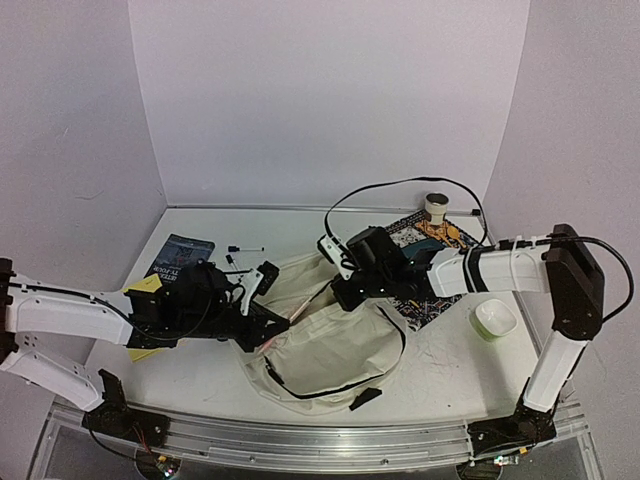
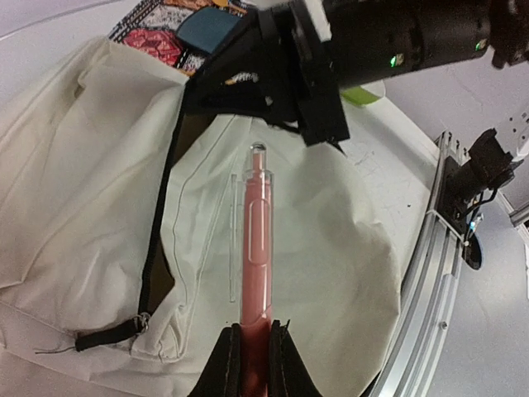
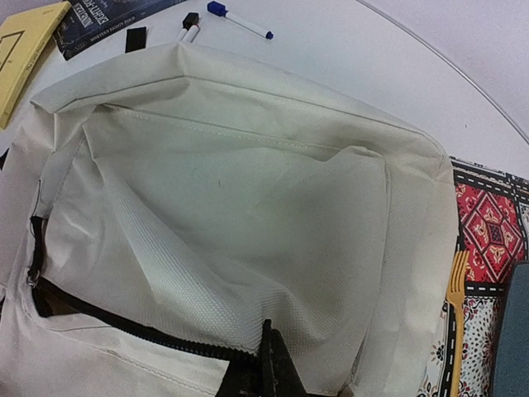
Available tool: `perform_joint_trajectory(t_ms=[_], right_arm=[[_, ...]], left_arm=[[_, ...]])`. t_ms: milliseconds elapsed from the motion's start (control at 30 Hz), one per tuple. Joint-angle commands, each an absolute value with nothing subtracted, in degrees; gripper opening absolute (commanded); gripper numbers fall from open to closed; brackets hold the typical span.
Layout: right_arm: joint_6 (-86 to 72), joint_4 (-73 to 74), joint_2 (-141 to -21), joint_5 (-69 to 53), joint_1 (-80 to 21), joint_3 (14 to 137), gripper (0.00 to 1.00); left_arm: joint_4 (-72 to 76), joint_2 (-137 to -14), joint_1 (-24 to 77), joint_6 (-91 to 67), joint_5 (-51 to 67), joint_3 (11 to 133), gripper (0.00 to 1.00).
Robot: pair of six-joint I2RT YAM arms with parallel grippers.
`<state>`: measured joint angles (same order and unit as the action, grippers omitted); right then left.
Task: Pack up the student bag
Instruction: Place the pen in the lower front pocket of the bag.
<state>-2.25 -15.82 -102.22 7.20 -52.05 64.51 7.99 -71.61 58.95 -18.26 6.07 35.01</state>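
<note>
1. Top external view: we see the student bag [image 1: 340, 350] slumped at the centre of the frame on the white table [image 1: 200, 375], between the left gripper [image 1: 268, 330] and the right gripper [image 1: 340, 293]; its right edge lies against the patterned mat [image 1: 445, 238].
2. In the right wrist view the student bag [image 3: 248, 190] fills most of the frame; the right gripper [image 3: 266, 356], at bottom centre, has its jaws pinched together on the cream cloth just beside the black zipper [image 3: 124, 318]; above the zipper we see only pale lining.
3. In the left wrist view the left gripper [image 2: 254, 351], at bottom centre, has its jaws closed to a narrow gap around a pink pen [image 2: 254, 240]; the pen points up the frame over the student bag [image 2: 83, 165], its tip near the right gripper's black body.
4. Other holders: a green-and-white bowl [image 1: 495, 318] sits right of the bag and a small white cup [image 1: 436, 205] at the mat's top edge; we cannot tell what either holds; a yellow fork [image 3: 456, 289] lies on the mat.
5. Edges and room: the bag's lower hem lies near the metal rail [image 1: 300, 440] along the bottom of the frame; a dark book [image 1: 180, 258] and loose markers [image 1: 245, 248] lie to the upper left of the bag; bare table shows at lower left and along the top, by the back wall.
</note>
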Motion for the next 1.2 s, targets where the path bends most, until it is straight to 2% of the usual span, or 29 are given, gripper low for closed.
perform_joint_trajectory(t_ms=[0, 300, 600, 867, 1167], right_arm=[[-3.7, -15.6, -102.8, 6.0, -52.4, 67.5, 0.0], [-4.0, -14.9, -102.8, 5.1, -52.4, 68.0, 0.0], [-4.5, -14.8, -102.6, 3.5, -52.5, 67.7, 0.0], [-5.2, -14.7, -102.6, 1.9, -52.5, 67.4, 0.0], [-6.1, -14.7, -102.9, 0.5, -52.4, 67.0, 0.01]], left_arm=[[7.2, -76.5, 60.4, -20.2, 2.6, 37.8, 0.0], [-1.4, -88.8, 61.0, -22.5, -4.0, 50.1, 0.0], [-3.9, -97.8, 61.0, -27.6, -11.5, 58.8, 0.0], [-1.1, -104.1, 61.0, -28.4, -21.7, 62.5, 0.0], [8.5, -104.7, 61.3, -22.8, -28.5, 60.8, 0.02]])
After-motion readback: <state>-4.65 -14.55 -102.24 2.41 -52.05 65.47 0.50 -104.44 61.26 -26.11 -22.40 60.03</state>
